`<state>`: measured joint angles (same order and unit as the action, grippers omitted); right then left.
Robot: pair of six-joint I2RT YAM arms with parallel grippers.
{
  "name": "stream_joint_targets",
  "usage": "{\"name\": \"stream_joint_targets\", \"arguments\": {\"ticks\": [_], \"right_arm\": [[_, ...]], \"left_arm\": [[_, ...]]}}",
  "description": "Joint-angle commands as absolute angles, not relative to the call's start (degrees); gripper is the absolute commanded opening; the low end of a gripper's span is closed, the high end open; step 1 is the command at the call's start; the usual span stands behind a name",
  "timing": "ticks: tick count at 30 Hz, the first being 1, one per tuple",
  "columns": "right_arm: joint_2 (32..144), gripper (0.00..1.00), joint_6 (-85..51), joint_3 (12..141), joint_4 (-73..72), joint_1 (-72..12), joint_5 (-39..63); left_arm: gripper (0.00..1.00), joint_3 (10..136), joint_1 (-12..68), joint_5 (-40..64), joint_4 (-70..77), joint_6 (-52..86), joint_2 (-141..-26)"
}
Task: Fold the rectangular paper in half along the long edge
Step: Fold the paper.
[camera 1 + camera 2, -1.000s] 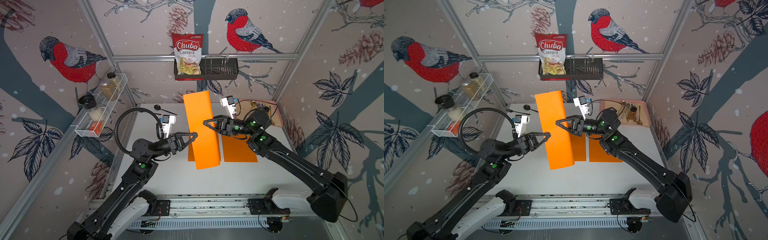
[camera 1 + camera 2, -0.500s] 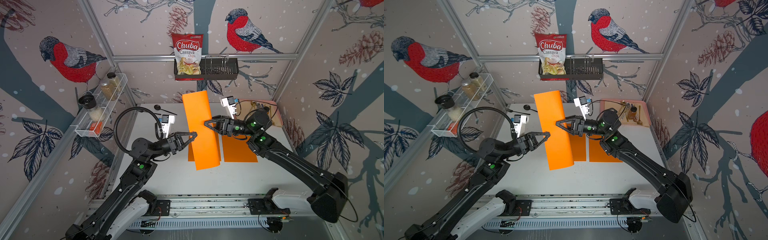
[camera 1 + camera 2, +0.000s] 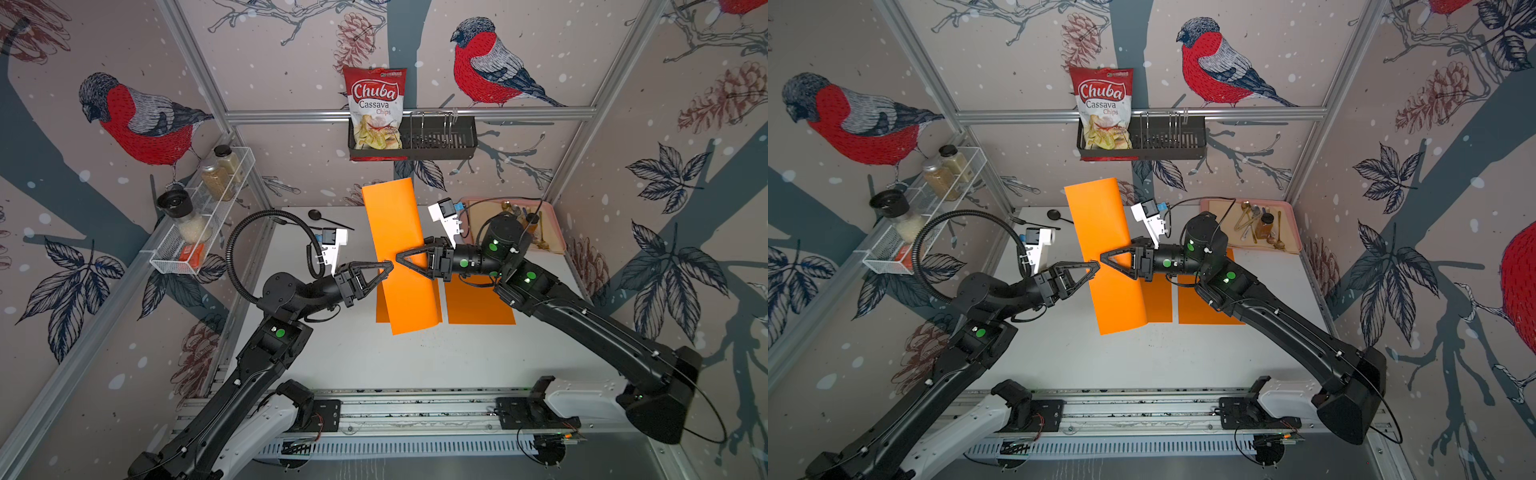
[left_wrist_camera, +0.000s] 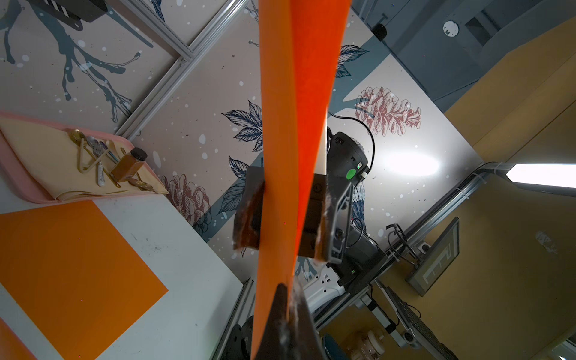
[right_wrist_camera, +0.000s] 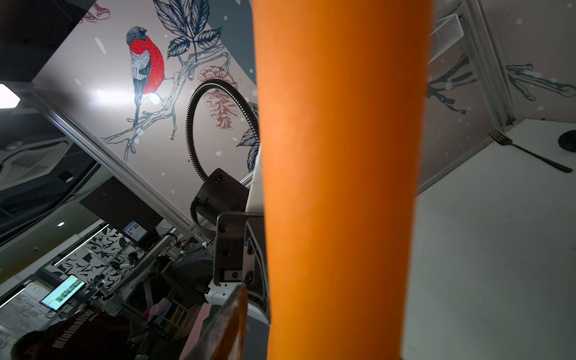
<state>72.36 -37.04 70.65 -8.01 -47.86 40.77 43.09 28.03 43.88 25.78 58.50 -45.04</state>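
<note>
Orange paper (image 5: 339,187) hides one of the right jaws.

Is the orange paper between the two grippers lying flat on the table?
No, the orange paper stands upright, pinched at its edge by the left gripper.

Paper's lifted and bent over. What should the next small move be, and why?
Probably close the right tool on the lifted orange paper: its jaws stand apart either side of the sheet, so only the shut left tool holds it aloft.
</note>
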Motion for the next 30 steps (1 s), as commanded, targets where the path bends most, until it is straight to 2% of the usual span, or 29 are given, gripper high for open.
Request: {"name": "stream_joint_targets", "arguments": {"ticks": [1,7,21,30], "right_arm": [[72.07,0.51,-33.21,71.41,-3.87,-47.90,38.09],[72.11,0.54,-32.60,71.49,-2.72,-47.90,37.09],[69.87,0.51,-32.82,71.67,-3.07,-47.94,37.33],[69.97,0.36,-32.99,71.63,-3.03,-48.05,37.72]], "left_arm": [[0.00,44.18,28.12,42.92,24.92,57.01,-44.83],[0.00,45.00,28.12,41.66,23.21,55.99,-44.21],[0.00,45.35,28.12,39.99,19.96,54.05,-43.37],[0.00,45.69,28.12,39.60,19.77,53.88,-43.07]]}}
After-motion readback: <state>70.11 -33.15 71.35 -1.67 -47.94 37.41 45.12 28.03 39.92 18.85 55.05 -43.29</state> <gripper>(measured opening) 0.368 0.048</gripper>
